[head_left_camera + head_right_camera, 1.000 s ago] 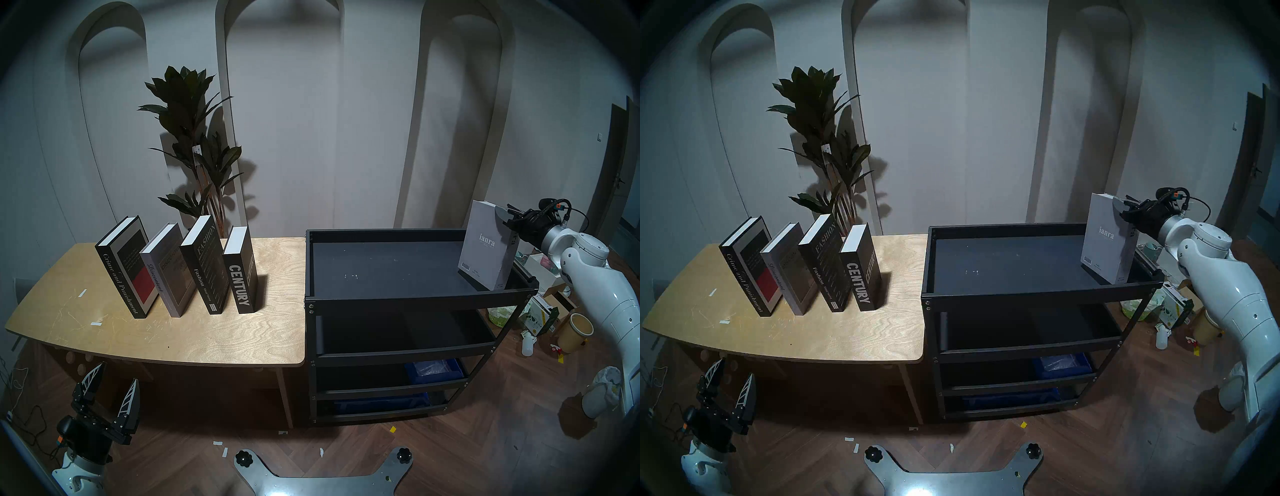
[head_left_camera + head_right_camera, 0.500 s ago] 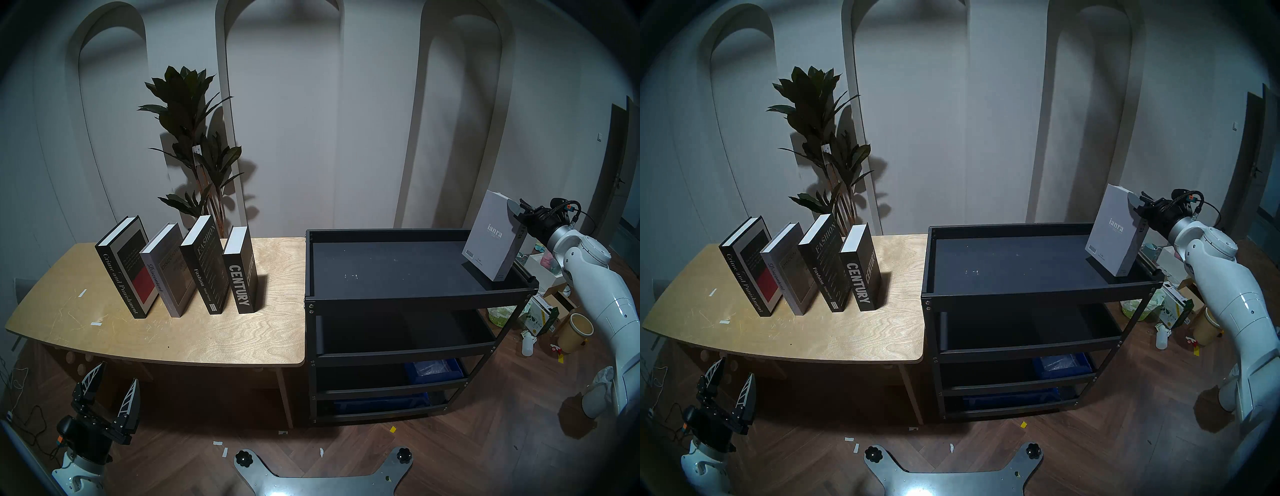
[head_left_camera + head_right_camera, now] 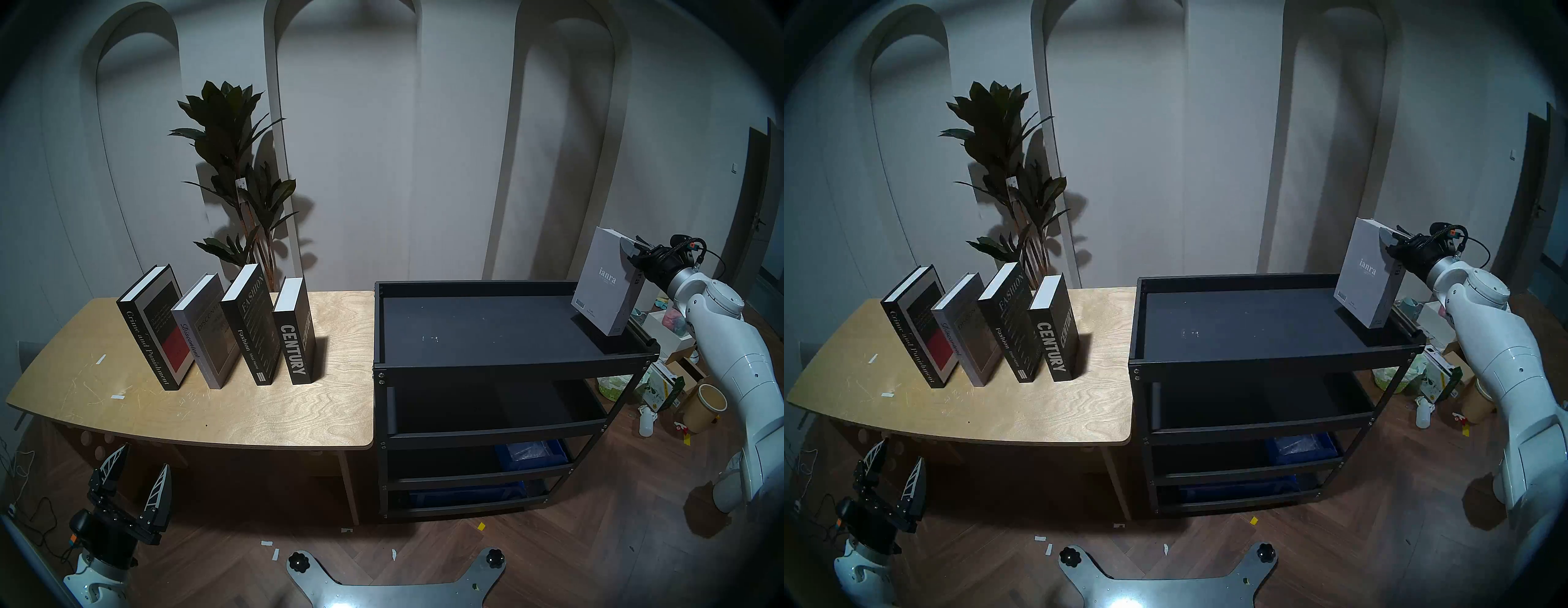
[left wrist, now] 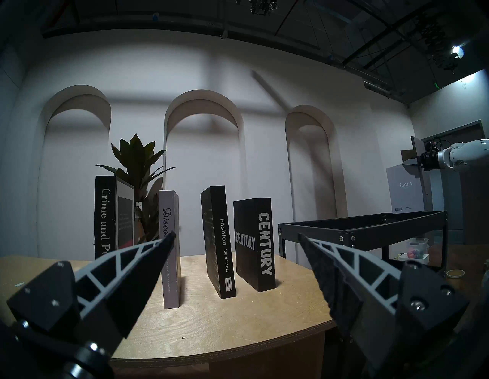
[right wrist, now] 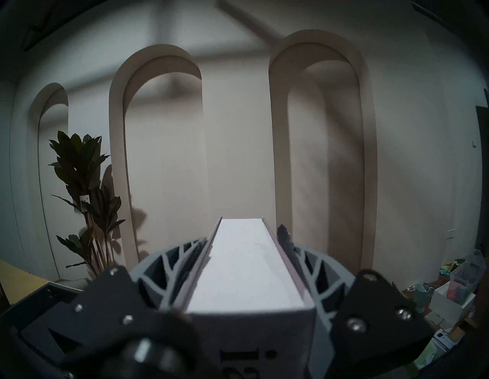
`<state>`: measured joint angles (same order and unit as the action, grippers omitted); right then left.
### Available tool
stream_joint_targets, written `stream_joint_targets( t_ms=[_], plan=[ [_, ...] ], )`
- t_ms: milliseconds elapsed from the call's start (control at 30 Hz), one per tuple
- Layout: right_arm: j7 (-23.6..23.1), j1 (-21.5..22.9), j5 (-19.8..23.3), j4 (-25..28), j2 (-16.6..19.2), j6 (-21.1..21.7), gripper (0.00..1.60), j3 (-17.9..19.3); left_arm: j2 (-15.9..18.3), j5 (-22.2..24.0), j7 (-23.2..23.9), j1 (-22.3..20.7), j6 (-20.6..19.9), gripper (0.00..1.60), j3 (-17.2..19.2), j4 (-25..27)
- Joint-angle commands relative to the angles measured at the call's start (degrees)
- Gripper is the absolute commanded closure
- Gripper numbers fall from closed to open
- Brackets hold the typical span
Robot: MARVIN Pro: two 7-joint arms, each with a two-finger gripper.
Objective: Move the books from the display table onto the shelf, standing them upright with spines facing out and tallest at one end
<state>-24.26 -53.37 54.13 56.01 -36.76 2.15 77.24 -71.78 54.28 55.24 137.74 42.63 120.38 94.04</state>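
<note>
Four books stand upright on the display table: Crime and Punishment, Discontent, Fashion and Century. The grey ianra book hangs slightly tilted over the far right corner of the shelf, low over its top tray; I cannot tell whether it touches. My right gripper is shut on its upper spine end. In the right wrist view both fingers press the covers of the ianra book. My left gripper stands open in front of the table's front left edge, higher than the table top.
A tall potted plant stands behind the table. Blue bins sit in the shelf's lower tiers. Boxes, a paper cup and a bottle litter the floor to the shelf's right. My base plate shows at the bottom.
My right gripper has carried the ianra book a little up and toward the shelf's far right corner, tilting it. The left arm and the four table books have not moved.
</note>
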Motion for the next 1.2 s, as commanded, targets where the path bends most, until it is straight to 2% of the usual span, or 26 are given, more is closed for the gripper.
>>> stream_joint_targets(
  t_ms=[0,133,300,467,700,967,1000,1067,1167],
  plan=[
    [-4.11,6.88,-2.39,-4.39,0.52,0.02,1.60,-0.55,0.00,0.03,0.10,0.13,0.10,0.00,0.13,0.80],
    [-6.81,8.28,-3.66,-8.39,0.03,-0.64,1.60,-0.89,-0.01,0.03,0.09,0.16,0.09,0.00,0.14,0.86],
    [-12.69,10.74,-5.14,-14.87,-1.24,-2.75,1.60,-2.87,-0.04,0.00,0.03,0.24,0.06,0.00,0.17,0.96],
    [-17.27,9.39,-4.63,-18.88,-1.43,-5.27,1.60,-2.80,-0.05,-0.03,-0.03,0.28,0.04,0.00,0.18,1.03],
    [-19.98,2.68,-2.12,-18.42,-0.13,-6.96,1.60,-0.54,-0.04,-0.02,-0.04,0.30,0.05,0.00,0.17,1.03],
    [-18.86,-0.48,-0.19,-18.23,0.00,-8.03,1.60,1.66,-0.03,-0.04,-0.08,0.33,0.05,0.00,0.16,1.06],
    [-18.47,-0.82,-0.03,-18.20,-0.07,-8.18,1.49,1.88,-0.03,-0.04,-0.08,0.33,0.05,0.00,0.16,1.06],
    [-18.49,-1.39,0.16,-18.30,-0.20,-8.53,0.90,2.10,-0.03,-0.04,-0.09,0.33,0.05,0.00,0.16,1.07],
    [-18.10,-1.94,0.21,-18.17,-0.39,-8.96,0.80,2.15,-0.03,-0.05,-0.10,0.34,0.05,0.00,0.16,1.08]
  ],
)
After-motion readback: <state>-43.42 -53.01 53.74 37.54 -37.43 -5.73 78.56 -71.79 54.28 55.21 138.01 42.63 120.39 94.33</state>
